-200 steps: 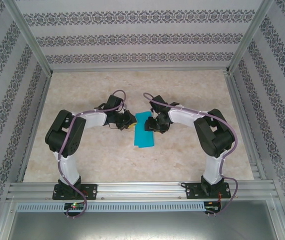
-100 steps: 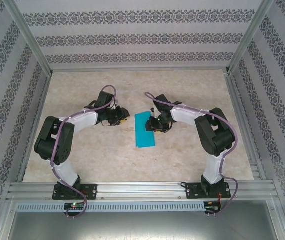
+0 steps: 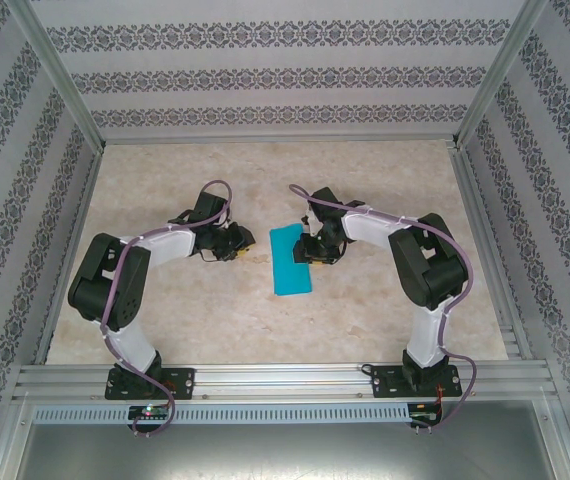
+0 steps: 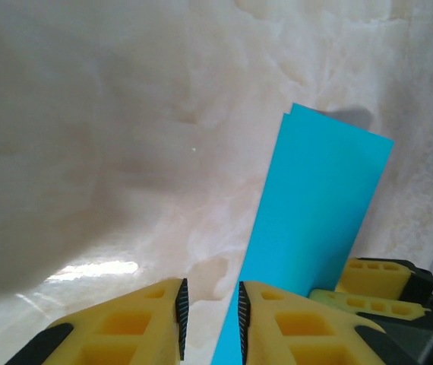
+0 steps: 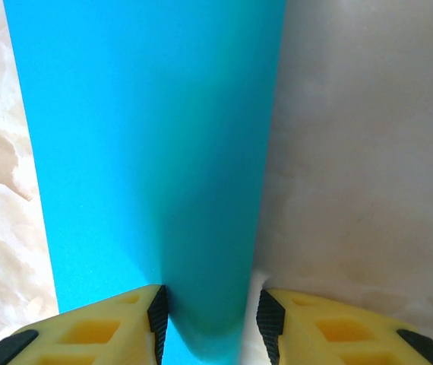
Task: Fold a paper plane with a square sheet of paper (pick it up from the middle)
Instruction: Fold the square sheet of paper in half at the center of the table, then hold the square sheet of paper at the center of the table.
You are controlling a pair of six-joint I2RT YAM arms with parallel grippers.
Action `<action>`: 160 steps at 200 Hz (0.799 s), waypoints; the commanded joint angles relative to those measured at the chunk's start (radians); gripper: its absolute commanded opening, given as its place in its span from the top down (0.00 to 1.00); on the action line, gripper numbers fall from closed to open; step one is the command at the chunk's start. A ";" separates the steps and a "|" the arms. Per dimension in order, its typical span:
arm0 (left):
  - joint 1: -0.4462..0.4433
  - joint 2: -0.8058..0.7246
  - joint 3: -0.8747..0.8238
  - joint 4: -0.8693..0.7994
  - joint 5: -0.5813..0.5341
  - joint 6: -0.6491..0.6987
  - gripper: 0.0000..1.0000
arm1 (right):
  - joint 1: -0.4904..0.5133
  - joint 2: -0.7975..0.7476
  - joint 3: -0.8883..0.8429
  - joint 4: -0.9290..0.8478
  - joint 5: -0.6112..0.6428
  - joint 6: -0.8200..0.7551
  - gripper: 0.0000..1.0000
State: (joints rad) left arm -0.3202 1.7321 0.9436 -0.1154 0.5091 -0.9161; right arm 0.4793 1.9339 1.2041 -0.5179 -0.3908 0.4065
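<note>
Paper [image 3: 292, 260] flat on desk [image 3: 195, 310]. Right gripper [image 5: 213, 298] half spread astride its edge, seemingly not pinching; left gripper [image 4: 211, 290] narrowly parted, empty. Close squarely; avoid crumpling.

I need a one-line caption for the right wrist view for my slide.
Right gripper, jaws open, straddling one long edge of the teal paper sheet on the marbled table.

The left fingers [image 4: 125, 327] have drawn back leftward, clear of the sheet of paper [image 3: 292, 262].
</note>
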 commanded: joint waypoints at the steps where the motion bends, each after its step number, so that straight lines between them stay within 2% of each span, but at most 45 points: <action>1: 0.006 -0.049 -0.017 -0.023 -0.061 0.035 0.72 | -0.016 0.091 -0.040 -0.044 0.085 -0.055 0.58; 26: 0.006 -0.057 -0.018 -0.015 -0.075 0.031 0.71 | -0.019 0.095 -0.040 -0.048 0.085 -0.089 0.58; 50: 0.007 -0.072 -0.018 -0.037 -0.104 0.031 0.62 | -0.019 0.102 -0.027 -0.068 0.085 -0.111 0.58; 88: 0.007 -0.092 -0.026 -0.061 -0.141 0.022 0.56 | -0.021 0.112 -0.012 -0.078 0.104 -0.104 0.58; 160: 0.005 -0.074 -0.011 -0.069 -0.136 0.026 0.57 | -0.038 0.125 -0.009 -0.083 0.108 -0.107 0.60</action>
State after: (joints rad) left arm -0.3202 1.6638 0.9314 -0.1509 0.3836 -0.9005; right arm 0.4660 1.9579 1.2358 -0.5629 -0.4133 0.3321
